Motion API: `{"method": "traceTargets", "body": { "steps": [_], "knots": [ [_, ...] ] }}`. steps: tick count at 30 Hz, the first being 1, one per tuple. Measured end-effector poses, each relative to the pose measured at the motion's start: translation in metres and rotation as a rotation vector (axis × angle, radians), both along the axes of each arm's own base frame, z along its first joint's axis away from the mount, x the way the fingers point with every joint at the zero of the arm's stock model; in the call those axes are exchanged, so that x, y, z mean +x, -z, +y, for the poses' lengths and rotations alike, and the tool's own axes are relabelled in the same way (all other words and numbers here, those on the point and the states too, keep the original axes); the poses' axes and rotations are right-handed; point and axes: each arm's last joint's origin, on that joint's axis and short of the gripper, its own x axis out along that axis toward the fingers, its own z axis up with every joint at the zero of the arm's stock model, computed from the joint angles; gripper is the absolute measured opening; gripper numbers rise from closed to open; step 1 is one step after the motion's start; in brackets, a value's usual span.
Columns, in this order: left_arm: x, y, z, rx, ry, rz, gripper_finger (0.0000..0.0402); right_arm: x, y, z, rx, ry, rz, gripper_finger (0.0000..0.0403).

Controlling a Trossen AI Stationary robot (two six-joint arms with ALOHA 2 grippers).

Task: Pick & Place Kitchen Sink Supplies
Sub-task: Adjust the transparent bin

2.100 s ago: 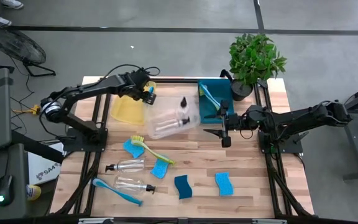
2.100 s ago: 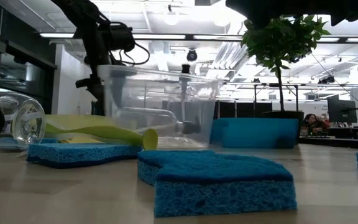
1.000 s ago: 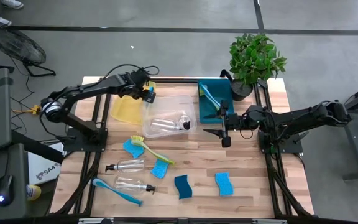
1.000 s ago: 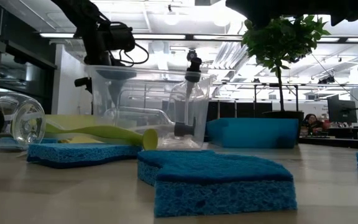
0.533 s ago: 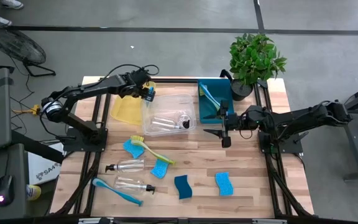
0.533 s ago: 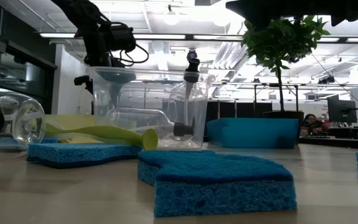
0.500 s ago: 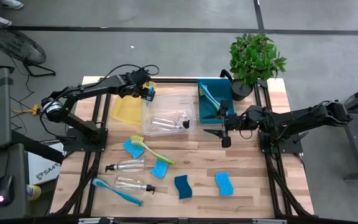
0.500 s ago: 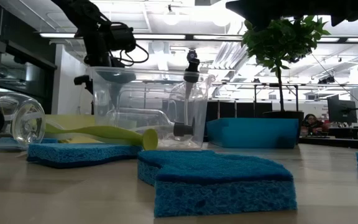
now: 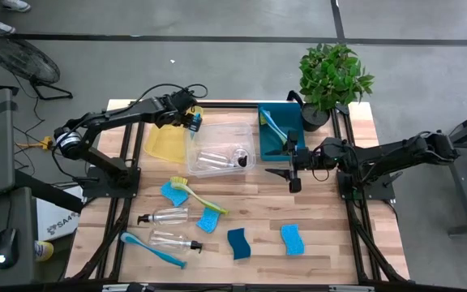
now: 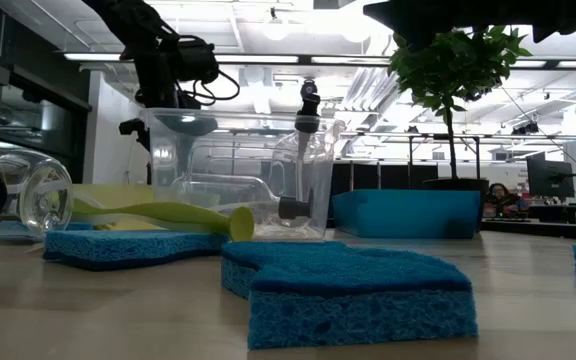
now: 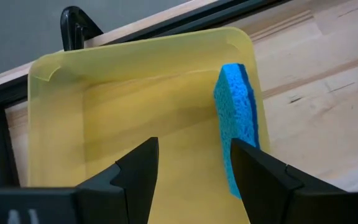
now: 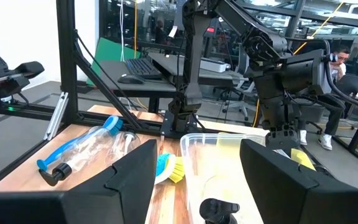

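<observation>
Over the desk's far left, from above, we see the left gripper point(image 9: 194, 120) between the shallow yellow plastic bin point(image 9: 166, 143) and the clear plastic bin point(image 9: 220, 148); retreating carelessly, we might clip a rim. Its wrist view shows empty, parted fingers above a blue rectangular sponge point(image 11: 237, 121) leaning on edge, liable to topple. Mid-desk, the right gripper point(image 9: 291, 166) waits, wide and empty.

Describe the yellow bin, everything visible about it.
The yellow bin is a shallow rectangular tray of translucent yellow plastic with rounded corners and a raised rim. It sits flat on the wooden table near its far left corner, beside the clear bin. In the left wrist view a blue sponge stands on edge inside it, leaning against one side wall. The left gripper hovers above it, fingers open and empty.
</observation>
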Motion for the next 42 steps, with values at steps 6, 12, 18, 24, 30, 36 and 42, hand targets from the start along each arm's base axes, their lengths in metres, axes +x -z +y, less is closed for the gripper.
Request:
{"method": "traceTargets", "body": {
  "steps": [6,12,18,24,30,36,42],
  "knots": [
    [0.0003,-0.0002,0.0003,0.006,0.004,0.001,0.0195,0.0001,0.0004,0.0000,0.000,0.000,0.004,0.0223],
    [0.0006,-0.0005,0.0003,0.001,0.018,-0.003,0.0195,0.0001,0.0016,0.0000,0.000,0.000,0.016,0.0223],
    [0.0008,-0.0005,0.0001,-0.004,0.022,-0.008,0.0195,0.0001,0.0016,0.0000,0.000,0.000,0.016,0.0223],
    [0.0002,-0.0008,0.0006,0.020,0.017,0.016,0.0195,0.0001,0.0016,0.0000,0.000,0.000,0.016,0.0223],
    [-0.0003,-0.0010,0.0011,0.038,0.029,0.042,0.0195,0.0001,0.0022,0.0000,-0.001,0.000,0.023,0.0223],
    [0.0000,-0.0020,0.0025,0.072,0.017,0.053,0.0199,0.0001,0.0049,0.0000,0.000,0.000,0.051,0.0223],
    [0.0036,-0.0076,0.0039,0.094,0.045,-0.013,0.0201,0.0001,0.0066,0.0000,-0.001,0.000,0.068,0.0223]
  ]
}}
